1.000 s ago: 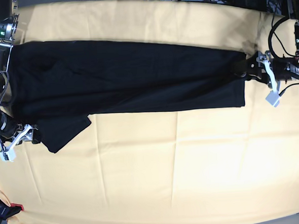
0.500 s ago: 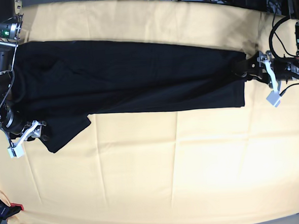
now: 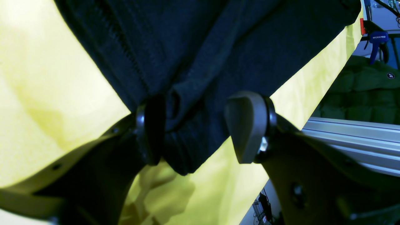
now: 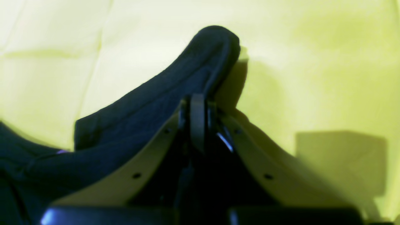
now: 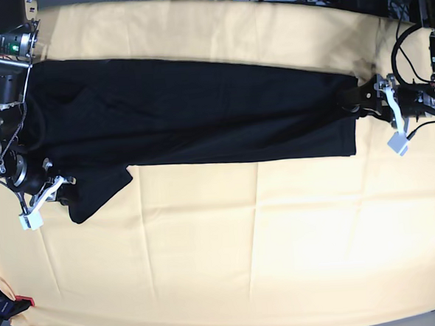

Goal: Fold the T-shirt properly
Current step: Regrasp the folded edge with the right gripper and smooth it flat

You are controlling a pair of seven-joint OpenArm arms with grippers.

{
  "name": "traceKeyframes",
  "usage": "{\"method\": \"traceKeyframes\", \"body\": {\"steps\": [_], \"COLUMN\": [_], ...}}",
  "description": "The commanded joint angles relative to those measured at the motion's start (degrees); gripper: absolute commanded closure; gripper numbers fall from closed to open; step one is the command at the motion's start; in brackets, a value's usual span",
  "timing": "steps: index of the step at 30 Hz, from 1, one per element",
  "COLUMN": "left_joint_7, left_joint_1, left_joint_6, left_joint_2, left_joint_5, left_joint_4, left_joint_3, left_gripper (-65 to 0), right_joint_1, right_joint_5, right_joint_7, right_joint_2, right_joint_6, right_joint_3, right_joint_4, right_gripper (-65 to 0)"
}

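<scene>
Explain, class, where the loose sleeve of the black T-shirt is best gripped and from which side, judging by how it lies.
Grip the sleeve at its outer hem edge, coming in low from the tablecloth side beyond the T-shirt. That flap juts out past the folded body with free edges, so fingers can probably pinch it alone. The right gripper is shut on that raised cloth.
</scene>
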Motion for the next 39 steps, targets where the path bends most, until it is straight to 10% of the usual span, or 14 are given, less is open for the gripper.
{"method": "traceKeyframes", "body": {"steps": [1, 8, 28, 39], "left_joint_7": [0.04, 0.04, 0.04, 0.04], "left_joint_1": [-0.83, -0.81, -0.85, -1.05], "left_joint_6": [-0.28, -0.31, -0.33, -1.68], "left_joint_2": [-1.4, -1.4, -1.42, -5.25], "left_joint_5": [-0.99, -0.99, -0.99, -0.99], "left_joint_4": [0.74, 0.74, 0.74, 0.74], "left_joint_3": [-0.46, -0.48, -0.48, -0.48], "left_gripper": [-36.4, -36.4, -36.4, -36.4], "right_joint_1": [1.53, -1.68, -27.36, -27.52], "right_joint_5": [2.25, 13.88, 25.16, 17.53], "right_joint_7": [0.17, -13.7, -25.81, -31.36], "right_joint_2": [1.22, 1.7, 15.32, 17.88], "right_joint_6": [0.34, 0.34, 0.34, 0.34], "right_joint_3": [0.33, 0.37, 0.81, 1.11], "right_joint_4": [1.84, 15.45, 46.29, 46.66], "right_gripper": [0.0, 0.0, 0.0, 0.0]}}
